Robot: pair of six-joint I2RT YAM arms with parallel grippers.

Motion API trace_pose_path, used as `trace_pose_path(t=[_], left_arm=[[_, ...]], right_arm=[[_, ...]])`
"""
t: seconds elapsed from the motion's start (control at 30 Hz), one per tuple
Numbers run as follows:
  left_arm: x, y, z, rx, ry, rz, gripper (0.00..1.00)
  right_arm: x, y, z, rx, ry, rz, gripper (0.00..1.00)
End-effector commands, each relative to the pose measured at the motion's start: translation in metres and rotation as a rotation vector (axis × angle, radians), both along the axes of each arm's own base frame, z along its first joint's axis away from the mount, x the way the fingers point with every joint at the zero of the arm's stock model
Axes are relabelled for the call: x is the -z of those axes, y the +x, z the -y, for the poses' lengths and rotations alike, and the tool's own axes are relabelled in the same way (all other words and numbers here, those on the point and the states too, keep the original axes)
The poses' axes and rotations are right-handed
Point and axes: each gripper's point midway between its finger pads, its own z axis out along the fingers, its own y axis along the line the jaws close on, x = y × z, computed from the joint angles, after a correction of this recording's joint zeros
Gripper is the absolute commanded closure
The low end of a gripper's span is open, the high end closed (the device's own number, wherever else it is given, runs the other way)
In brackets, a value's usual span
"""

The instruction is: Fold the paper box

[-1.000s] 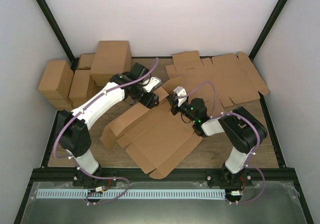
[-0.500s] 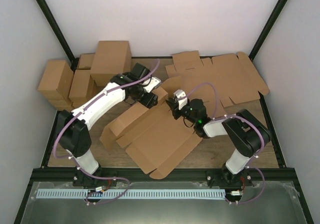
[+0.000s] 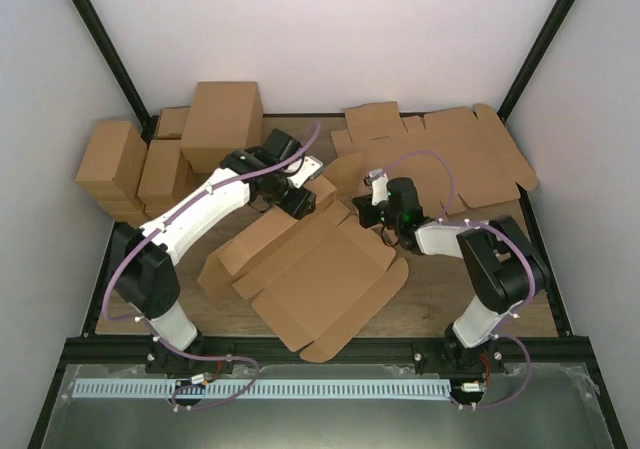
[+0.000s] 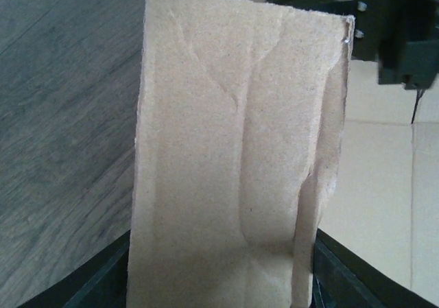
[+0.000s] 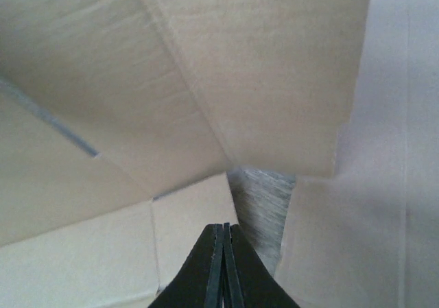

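The paper box [image 3: 320, 279] lies mostly flat in the middle of the table, a brown die-cut sheet with several flaps. My left gripper [image 3: 298, 197] is at its far edge. In the left wrist view a creased flap [image 4: 233, 150] fills the whole gap of the left gripper [image 4: 221, 284], and the fingers [image 4: 103, 280] press against its two side edges. My right gripper [image 3: 363, 206] hovers at the sheet's far right corner. In the right wrist view the right gripper [image 5: 223, 232] is shut and holds nothing, poised over a flap [image 5: 192, 219] beside a strip of bare table.
A pile of flat cardboard sheets [image 3: 440, 154] lies at the back right. Folded brown cartons [image 3: 220, 119] are stacked at the back left, with smaller ones [image 3: 110, 159] beside them. A black frame rail [image 3: 330, 347] runs along the near edge.
My right gripper has pulled back to the right and closed. The sheet's right side has dropped and shifted a little. My left gripper keeps its place on the flap.
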Motion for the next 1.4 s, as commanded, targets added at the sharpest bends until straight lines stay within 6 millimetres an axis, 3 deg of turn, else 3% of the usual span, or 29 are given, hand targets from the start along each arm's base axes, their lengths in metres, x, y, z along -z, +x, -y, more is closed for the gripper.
trace_pose_path(t=[0.0,0.2,0.33,0.63,1.0,1.37], left_arm=[[-0.006,-0.01,0.002,0.018,-0.017,0.002,0.39],[-0.014,-0.015,0.001,0.022,-0.038,0.024,0.4],[-0.018,-0.018,0.001,0.02,-0.055,0.034,0.41],[-0.021,-0.024,-0.004,0.008,-0.078,0.068,0.42],[-0.018,-0.026,-0.004,0.004,-0.095,0.076,0.42],[-0.014,-0.025,-0.003,-0.004,-0.093,0.068,0.42]], right_arm=[[0.021,0.013,-0.001,0.042,-0.052,-0.138,0.99],[0.027,0.024,-0.008,0.056,-0.023,-0.193,0.99],[0.028,0.024,-0.009,0.058,-0.012,-0.194,0.99],[0.049,0.018,-0.005,0.053,-0.038,-0.214,0.99],[0.065,0.013,-0.015,-0.01,-0.026,-0.245,0.99],[0.044,-0.013,-0.032,-0.142,0.067,-0.265,0.99]])
